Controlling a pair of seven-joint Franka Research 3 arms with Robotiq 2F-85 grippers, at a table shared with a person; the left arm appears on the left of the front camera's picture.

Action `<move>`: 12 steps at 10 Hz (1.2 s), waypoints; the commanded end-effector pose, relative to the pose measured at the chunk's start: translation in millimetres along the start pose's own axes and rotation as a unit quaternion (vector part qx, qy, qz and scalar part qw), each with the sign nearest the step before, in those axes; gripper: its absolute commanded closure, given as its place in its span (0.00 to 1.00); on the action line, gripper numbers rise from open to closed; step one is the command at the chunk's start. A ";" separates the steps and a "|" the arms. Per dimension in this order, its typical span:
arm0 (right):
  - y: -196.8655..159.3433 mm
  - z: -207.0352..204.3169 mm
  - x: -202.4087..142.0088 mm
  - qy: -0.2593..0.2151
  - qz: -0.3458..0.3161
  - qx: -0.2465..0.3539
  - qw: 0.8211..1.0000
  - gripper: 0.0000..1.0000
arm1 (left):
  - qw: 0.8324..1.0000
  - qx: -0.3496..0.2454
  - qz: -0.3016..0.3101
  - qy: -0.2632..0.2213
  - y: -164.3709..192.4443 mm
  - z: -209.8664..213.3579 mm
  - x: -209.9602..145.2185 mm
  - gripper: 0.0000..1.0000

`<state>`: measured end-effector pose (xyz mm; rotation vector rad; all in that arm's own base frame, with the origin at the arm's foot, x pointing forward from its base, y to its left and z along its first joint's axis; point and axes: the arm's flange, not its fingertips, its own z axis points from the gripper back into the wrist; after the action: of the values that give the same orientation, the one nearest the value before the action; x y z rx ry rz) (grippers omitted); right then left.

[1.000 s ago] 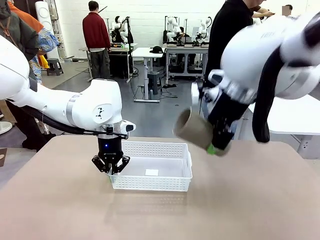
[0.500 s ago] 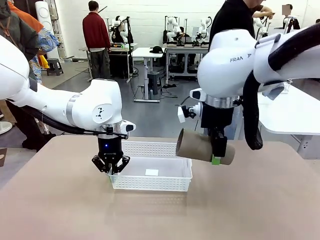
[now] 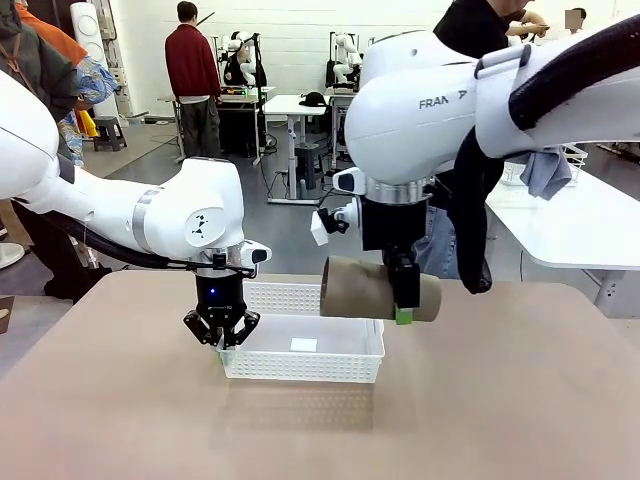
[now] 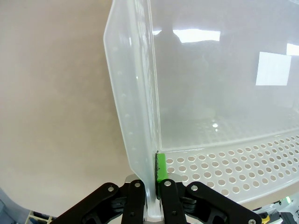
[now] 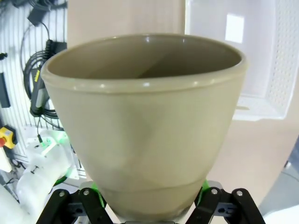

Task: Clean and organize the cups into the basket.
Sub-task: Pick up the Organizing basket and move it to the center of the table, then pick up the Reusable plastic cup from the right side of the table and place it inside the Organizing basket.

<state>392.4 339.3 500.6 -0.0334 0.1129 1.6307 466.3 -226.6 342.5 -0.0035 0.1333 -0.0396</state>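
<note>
The table (image 3: 480, 400) is a flat, matte tan top. On it, left of the middle, stands the basket (image 3: 300, 362): shallow, rectangular, white plastic, its sides a lattice of small round holes, its floor smooth with a small white label (image 3: 303, 345) stuck to it.

The left gripper (image 3: 222, 342) points straight down at the basket's near left corner. Its black fingers are pressed together on the thin, slightly translucent end wall. In the left wrist view one finger stands outside the wall and the other inside, with the green pad (image 4: 160, 167) flat against the plastic. The basket thus lies directly under and beyond this claw, with its wall between the fingers.

Farther back and to the right, the right gripper (image 3: 402, 303) also points down and pinches a cup (image 3: 360, 288): a tan-brown, matte, handleless tumbler that tapers from a wide round mouth to a narrower base. The cup lies on its side in the air, mouth toward the left arm. The fingers stand spread on either side of its narrower half, with a green pad at its lower edge. In the right wrist view the smooth rim and hollow inside rise from between the fingers, and the basket shows beyond it. From the front the cup overlaps the basket's right end, clear of the table.

Beyond the table stands a person (image 3: 470, 35) in a dark top.
</note>
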 end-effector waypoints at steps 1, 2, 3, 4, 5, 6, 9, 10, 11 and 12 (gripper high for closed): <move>-14.4 0.5 17.5 0.001 0.000 -0.006 1.000 0.21 | 1.000 0.002 -0.002 0.002 -0.6 -2.6 -1.0 1.00; -16.9 -2.4 22.9 -0.011 0.009 -0.012 1.000 0.21 | 1.000 0.002 -0.002 0.002 -0.6 -2.6 -1.0 1.00; -19.8 -6.2 25.9 -0.031 0.022 -0.011 0.999 0.21 | 1.000 0.002 -0.002 0.002 -0.6 -2.6 -1.0 1.00; -24.8 -11.6 29.2 -0.055 0.035 -0.016 0.998 0.21 | 1.000 0.002 -0.002 0.002 -0.6 -2.6 -1.0 1.00; -29.9 -19.5 31.8 -0.084 0.047 -0.013 0.995 0.21 | 1.000 0.002 -0.002 0.002 -0.6 -2.6 -1.0 1.00; -30.1 -24.7 27.6 -0.138 0.058 -0.008 0.989 0.21 | 1.000 0.002 -0.002 0.002 -0.6 -2.6 -1.0 1.00; -26.2 -12.5 31.9 -0.048 0.027 -0.015 0.998 0.21 | 1.000 0.002 -0.002 0.002 -0.6 -2.6 -1.0 1.00; -26.2 -12.5 31.9 -0.048 0.027 -0.015 0.998 0.21 | 1.000 0.002 -0.002 0.002 -0.6 -2.6 -1.0 1.00; -26.2 -12.5 31.9 -0.048 0.027 -0.015 0.998 0.21 | 1.000 0.002 -0.002 0.002 -0.6 -2.6 -1.0 1.00; -26.2 -12.5 31.9 -0.048 0.027 -0.015 0.998 0.21 | 1.000 0.002 -0.002 0.002 -0.6 -2.6 -1.0 1.00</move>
<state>418.6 371.3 480.2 0.0489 0.0077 1.7024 466.3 -226.6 342.5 -0.0036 0.1332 -0.0396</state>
